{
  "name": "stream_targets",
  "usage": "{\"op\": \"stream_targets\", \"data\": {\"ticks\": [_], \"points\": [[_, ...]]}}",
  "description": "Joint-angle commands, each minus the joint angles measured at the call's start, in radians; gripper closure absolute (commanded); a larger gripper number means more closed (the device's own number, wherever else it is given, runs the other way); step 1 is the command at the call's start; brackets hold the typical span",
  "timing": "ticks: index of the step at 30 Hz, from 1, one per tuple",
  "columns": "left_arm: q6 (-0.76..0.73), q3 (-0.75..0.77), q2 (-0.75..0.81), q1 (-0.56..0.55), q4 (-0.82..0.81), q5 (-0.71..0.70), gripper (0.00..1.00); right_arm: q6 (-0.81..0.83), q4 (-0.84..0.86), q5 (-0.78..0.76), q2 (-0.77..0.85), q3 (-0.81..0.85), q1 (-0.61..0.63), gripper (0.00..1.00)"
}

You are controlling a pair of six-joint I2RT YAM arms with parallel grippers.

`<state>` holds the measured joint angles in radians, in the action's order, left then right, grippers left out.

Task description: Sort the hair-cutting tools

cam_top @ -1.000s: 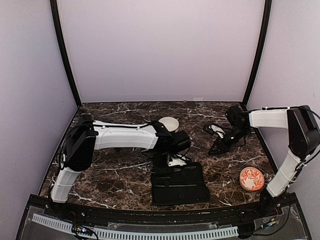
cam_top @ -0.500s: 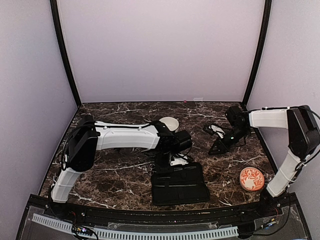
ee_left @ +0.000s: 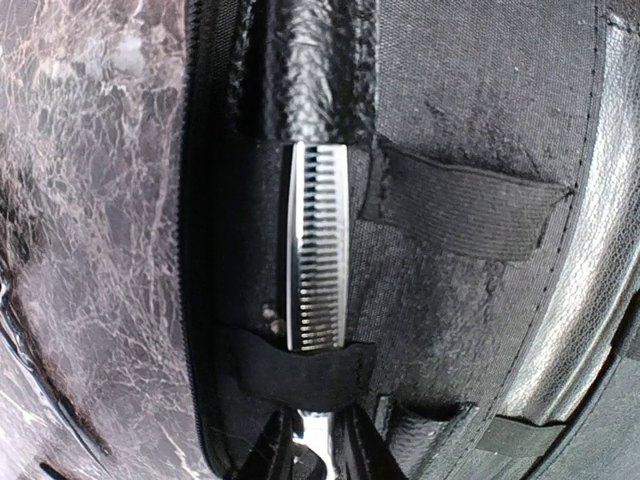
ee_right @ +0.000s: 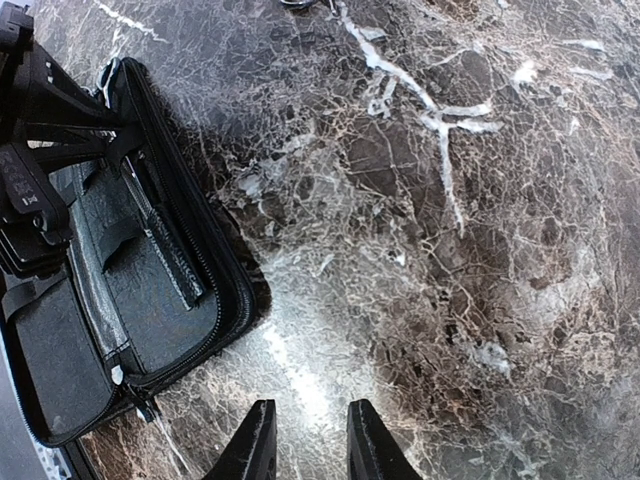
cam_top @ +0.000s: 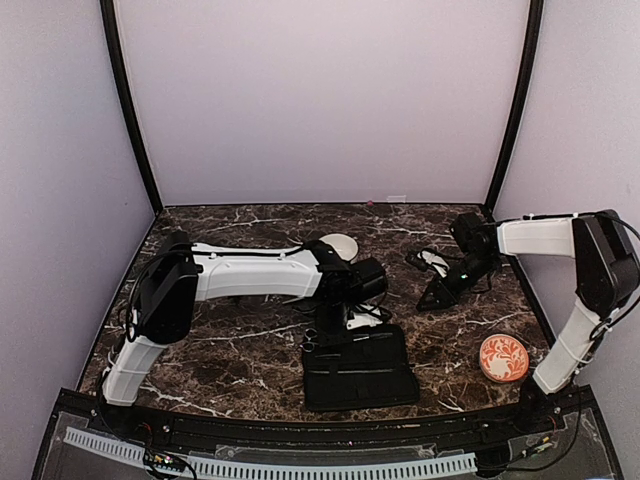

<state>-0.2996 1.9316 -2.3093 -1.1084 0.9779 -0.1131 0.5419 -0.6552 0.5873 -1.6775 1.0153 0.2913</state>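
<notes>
Marble desk, open case: the scissors, narrowly flanked by the left hand (grip cannot be told), could be dragged from the elastic loop if snagged on withdrawal.

An open black case lies at 6 o'clock on the marble table, a white bowl at its 12, an orange dish at its 3.
</notes>
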Motion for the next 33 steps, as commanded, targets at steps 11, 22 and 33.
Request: {"op": "stream_targets", "data": {"ticks": [11, 22, 33], "points": [[0.149, -0.328, 0.323, -0.002, -0.048, -0.099, 0.67, 0.009, -0.013, 0.047, -0.019, 0.017, -0.003, 0.76], [0.295, -0.558, 0.478, 0.040, -0.182, -0.006, 0.66, 0.007, -0.014, 0.061, -0.002, 0.007, 0.026, 0.76], [0.492, -0.751, 0.633, 0.154, -0.341, 0.281, 0.65, 0.018, -0.003, 0.044, 0.016, -0.043, 0.085, 0.77]]}}
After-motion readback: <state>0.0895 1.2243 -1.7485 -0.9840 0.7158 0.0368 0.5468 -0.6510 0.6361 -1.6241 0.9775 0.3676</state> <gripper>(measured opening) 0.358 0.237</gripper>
